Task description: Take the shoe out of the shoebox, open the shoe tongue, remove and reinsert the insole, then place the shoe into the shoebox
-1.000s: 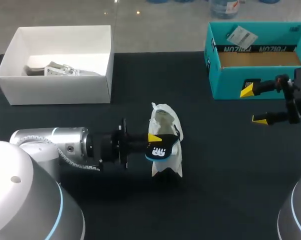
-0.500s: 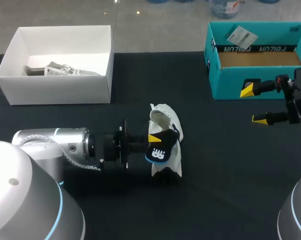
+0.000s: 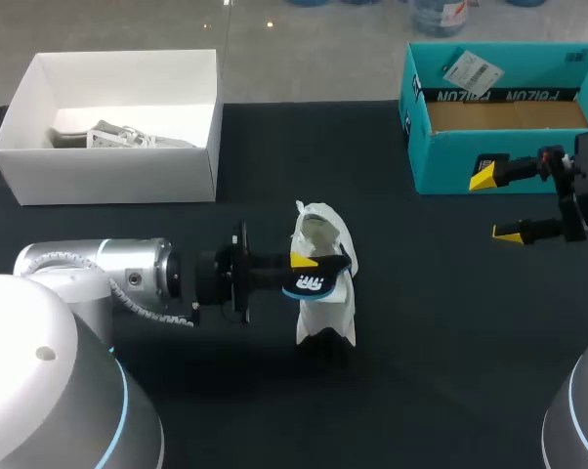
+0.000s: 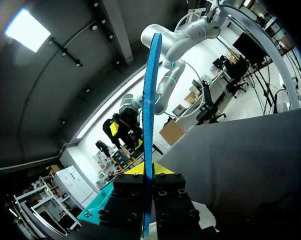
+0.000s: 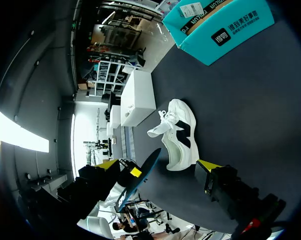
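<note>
A white shoe [image 3: 325,230] with a dark side mark [image 5: 176,134] lies on the black table, a little right of the middle. My left gripper [image 3: 304,262] is shut on the insole [image 3: 314,283], blue on one face and black with a white print on the other, held over the shoe's middle. In the left wrist view the insole [image 4: 150,100] stands edge-on between the yellow tips of this gripper [image 4: 148,170]. The teal shoebox [image 3: 489,161] stands at the back right. Just in front of it, my right gripper [image 3: 499,203] hangs wide open and holds nothing; its own view [image 5: 158,167] looks toward the shoe.
A white box [image 3: 108,176] at the back left holds a second pale shoe with paper [image 3: 113,135]. The teal shoebox [image 5: 220,25] has a paper tag [image 3: 472,70] on its far wall. Dark tabletop lies bare between the shoe and my right gripper.
My left wrist has turned a little, so the insole now stands steeper over the shoe and slightly higher. The shoe and my right arm have stayed put.
</note>
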You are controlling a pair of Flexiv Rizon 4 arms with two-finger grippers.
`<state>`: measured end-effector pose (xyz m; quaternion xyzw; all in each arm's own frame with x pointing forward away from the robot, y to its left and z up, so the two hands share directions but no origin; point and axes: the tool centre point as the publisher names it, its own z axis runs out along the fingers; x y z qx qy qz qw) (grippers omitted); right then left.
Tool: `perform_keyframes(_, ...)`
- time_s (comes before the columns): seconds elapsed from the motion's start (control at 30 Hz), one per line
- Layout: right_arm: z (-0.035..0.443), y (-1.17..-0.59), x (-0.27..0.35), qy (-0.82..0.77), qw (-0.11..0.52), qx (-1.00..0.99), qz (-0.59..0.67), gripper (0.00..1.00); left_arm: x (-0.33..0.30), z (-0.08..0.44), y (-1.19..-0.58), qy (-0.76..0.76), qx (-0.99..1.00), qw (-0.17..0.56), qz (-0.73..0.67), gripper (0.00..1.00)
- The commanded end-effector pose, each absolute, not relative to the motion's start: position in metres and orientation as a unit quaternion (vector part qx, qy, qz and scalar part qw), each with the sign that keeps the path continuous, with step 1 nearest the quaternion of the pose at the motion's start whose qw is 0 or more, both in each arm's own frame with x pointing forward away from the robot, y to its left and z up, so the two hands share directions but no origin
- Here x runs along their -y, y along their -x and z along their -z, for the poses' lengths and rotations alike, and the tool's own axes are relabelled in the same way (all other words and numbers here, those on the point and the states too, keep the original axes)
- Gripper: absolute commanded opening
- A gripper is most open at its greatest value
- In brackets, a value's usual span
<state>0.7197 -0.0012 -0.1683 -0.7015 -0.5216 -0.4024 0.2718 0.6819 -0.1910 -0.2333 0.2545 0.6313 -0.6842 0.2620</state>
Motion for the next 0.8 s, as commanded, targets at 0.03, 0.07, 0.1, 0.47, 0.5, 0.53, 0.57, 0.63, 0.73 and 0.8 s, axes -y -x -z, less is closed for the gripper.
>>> perform_keyframes(0.03, 0.168, -0.719, 0.0, 0.703, 0.271, 0.521, 0.401, 1.0, 0.192, 0.232, -0.673, -0.253, -0.637, 0.262, 0.68, 0.0)
perform_keyframes(0.07, 0.168, -0.719, 0.0, 0.703, 0.271, 0.521, 0.401, 1.0, 0.192, 0.235, -0.673, -0.253, -0.639, 0.261, 0.678, 0.0)
perform_keyframes(0.1, 0.168, -0.719, 0.0, 0.703, 0.271, 0.521, 0.401, 1.0, 0.191, 0.236, -0.673, -0.252, -0.641, 0.261, 0.676, 0.0)
perform_keyframes(0.47, 0.168, -0.719, 0.0, 0.703, 0.271, 0.521, 0.401, 1.0, 0.181, 0.271, -0.696, -0.25, -0.659, 0.258, 0.661, 0.0)
perform_keyframes(0.5, 0.168, -0.719, 0.0, 0.703, 0.271, 0.521, 0.401, 1.0, 0.183, 0.274, -0.698, -0.251, -0.657, 0.256, 0.663, 0.0)
perform_keyframes(0.53, 0.168, -0.719, 0.0, 0.703, 0.271, 0.521, 0.401, 1.0, 0.184, 0.278, -0.701, -0.251, -0.661, 0.255, 0.66, 0.0)
perform_keyframes(0.57, 0.168, -0.719, 0.0, 0.703, 0.271, 0.521, 0.401, 1.0, 0.185, 0.28, -0.702, -0.252, -0.66, 0.255, 0.66, 0.0)
perform_keyframes(0.63, 0.168, -0.719, 0.0, 0.703, 0.271, 0.521, 0.401, 1.0, 0.188, 0.285, -0.705, -0.255, -0.664, 0.251, 0.657, 0.0)
perform_keyframes(0.73, 0.168, -0.719, 0.0, 0.703, 0.271, 0.521, 0.401, 1.0, 0.189, 0.289, -0.706, -0.255, -0.664, 0.25, 0.657, 0.0)
perform_keyframes(0.8, 0.168, -0.719, 0.0, 0.703, 0.271, 0.521, 0.401, 1.0, 0.19, 0.294, -0.708, -0.254, -0.665, 0.251, 0.656, 0.0)
